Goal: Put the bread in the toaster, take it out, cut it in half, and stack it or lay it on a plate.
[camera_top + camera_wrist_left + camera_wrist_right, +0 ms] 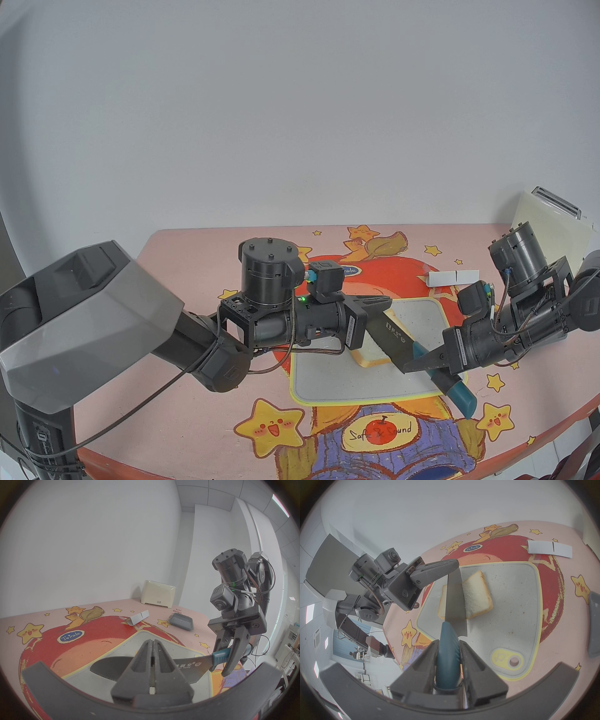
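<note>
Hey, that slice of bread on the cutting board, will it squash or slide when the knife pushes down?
Probably squashes: the bread looks pale and soft-crumbed, hardly crisped. It may slide, lying loose and flat on the smooth cutting board. It is a thin slice, so likely light and floppy if lifted by one edge.

Head view high, facing forward and down over surface (187,419), left wrist view low behind left gripper (152,642), facing toaster (157,594), right wrist view close above right gripper (448,644), looking down, all three share board (325,381) and knife (390,334)
</note>
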Tool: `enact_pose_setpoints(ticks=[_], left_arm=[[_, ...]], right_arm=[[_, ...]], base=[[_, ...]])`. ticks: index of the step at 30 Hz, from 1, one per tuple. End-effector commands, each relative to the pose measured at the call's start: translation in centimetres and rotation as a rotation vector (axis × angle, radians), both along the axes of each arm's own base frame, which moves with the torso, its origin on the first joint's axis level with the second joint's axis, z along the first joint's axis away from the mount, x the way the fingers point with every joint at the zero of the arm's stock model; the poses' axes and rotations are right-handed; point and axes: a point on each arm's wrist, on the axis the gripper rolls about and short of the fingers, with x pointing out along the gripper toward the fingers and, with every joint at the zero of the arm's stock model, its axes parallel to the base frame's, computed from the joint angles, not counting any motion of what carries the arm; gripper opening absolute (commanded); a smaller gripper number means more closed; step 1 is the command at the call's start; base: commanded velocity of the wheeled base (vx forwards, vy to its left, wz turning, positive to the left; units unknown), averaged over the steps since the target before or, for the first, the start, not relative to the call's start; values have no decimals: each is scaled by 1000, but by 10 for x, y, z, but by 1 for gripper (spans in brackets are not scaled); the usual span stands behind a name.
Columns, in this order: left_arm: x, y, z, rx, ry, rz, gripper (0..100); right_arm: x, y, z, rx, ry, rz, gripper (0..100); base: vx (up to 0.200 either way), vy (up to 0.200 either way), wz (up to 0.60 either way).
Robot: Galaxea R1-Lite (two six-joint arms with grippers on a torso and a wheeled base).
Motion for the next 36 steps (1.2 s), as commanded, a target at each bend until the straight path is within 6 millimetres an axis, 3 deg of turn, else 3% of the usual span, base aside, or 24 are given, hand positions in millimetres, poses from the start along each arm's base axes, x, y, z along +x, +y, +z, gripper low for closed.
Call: enact_pose_setpoints(ticks=[1, 25, 36], left_arm=[[0, 0, 1, -3, -3, 0, 0], [0, 0, 4, -14, -16, 0, 0], [0, 0, -2, -7, -5, 2, 0]], right_arm=[[0, 0, -3, -6, 10, 0, 0], [4, 3, -11, -22, 37, 3, 0], [3, 2, -6, -11, 19, 4, 0]], base=[[0, 0, 0], [0, 0, 0], [0, 0, 0]])
